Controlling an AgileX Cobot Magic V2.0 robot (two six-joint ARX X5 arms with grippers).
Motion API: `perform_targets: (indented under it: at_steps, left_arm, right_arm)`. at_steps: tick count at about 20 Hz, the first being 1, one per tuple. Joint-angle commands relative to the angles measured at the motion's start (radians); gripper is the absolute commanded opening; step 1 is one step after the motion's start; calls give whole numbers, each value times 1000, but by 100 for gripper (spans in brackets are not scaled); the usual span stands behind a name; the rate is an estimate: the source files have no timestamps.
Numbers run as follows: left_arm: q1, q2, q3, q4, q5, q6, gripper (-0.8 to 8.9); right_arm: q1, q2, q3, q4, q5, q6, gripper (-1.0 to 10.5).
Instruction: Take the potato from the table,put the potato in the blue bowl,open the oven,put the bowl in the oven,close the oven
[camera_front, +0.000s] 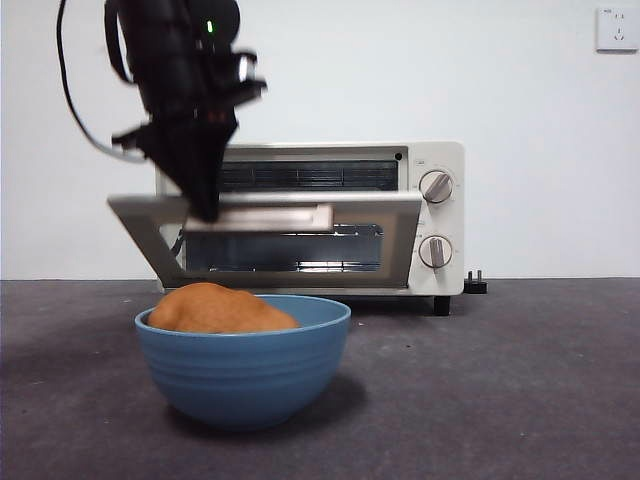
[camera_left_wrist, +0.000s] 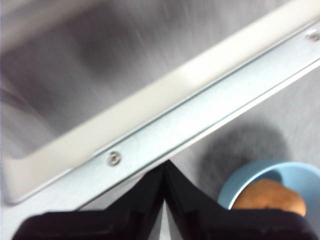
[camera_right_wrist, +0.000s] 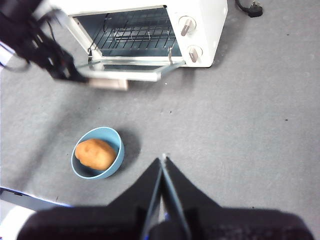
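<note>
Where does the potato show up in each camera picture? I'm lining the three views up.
Front view: the potato sits in the blue bowl, low and left of centre, before the oven.
Left wrist view: at the lower right corner, in the bowl, partly cut off by that hand.
Right wrist view: lower left, in the bowl on the table.
Shared landmark: the oven's half-open door, in all three.
</note>
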Motion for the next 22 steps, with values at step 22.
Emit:
perform_targets:
  at_steps: [22]
  left_arm:
    - [-20,-311,-35,-59,-29,29,-6]
  right_arm:
    - [1,40,-38,-22,-122,56,2]
